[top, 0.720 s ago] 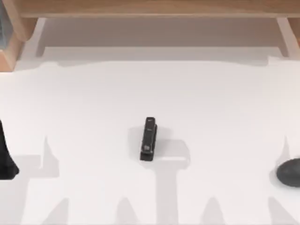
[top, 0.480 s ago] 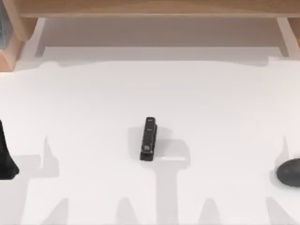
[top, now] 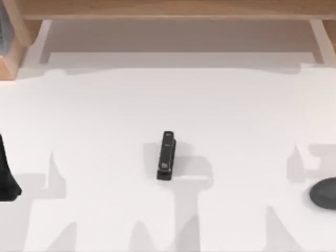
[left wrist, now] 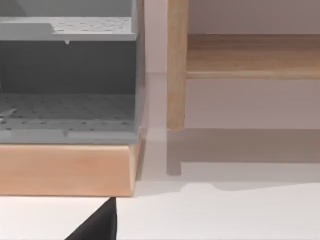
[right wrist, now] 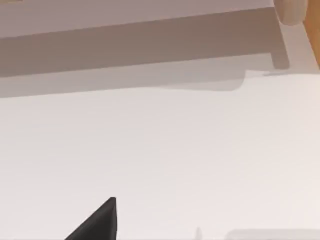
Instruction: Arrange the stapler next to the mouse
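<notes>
The stapler is a narrow black bar lying lengthwise near the middle of the white table in the top view. The mouse, dark grey and rounded, sits at the table's right edge, partly cut off, far from the stapler. A black wedge of my left gripper shows at the edge of the left wrist view, facing the back left corner. A like black wedge of my right gripper shows in the right wrist view above bare table. Both arms cast grey shadows along the table's near side.
A tall black flared-base object stands at the table's left edge. A wooden shelf frame runs along the back. A grey perforated rack on a wooden base fills the back left corner.
The shadow at the table's right side has shifted up and to the left, so the right arm has moved. Stapler, mouse and the left arm's shadow are unchanged.
</notes>
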